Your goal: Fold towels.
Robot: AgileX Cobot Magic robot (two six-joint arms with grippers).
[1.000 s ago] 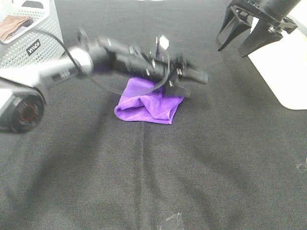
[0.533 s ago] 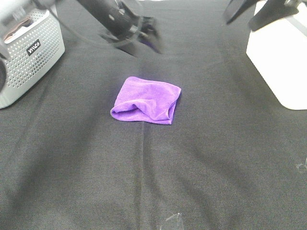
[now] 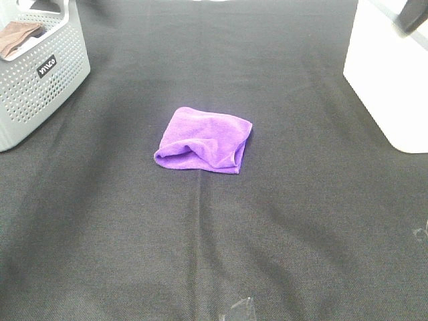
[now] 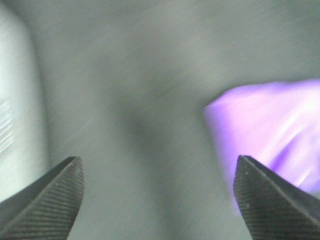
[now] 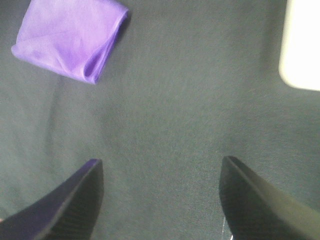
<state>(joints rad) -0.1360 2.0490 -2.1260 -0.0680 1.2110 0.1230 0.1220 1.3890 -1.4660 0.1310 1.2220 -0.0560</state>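
Over at ten o'clock sits a grey perforated basket with a brown cloth lying in it, seemingly parked out of the way. At the middle of the bench lies the purple towel, folded small, one edge rumpled; to my eye the folding looks about finished, which would explain why nothing holds it. The left claw hangs above the bench with jaws wide apart, empty. The right claw likewise gapes, empty. At two o'clock stands a white box; its contents can't be seen.
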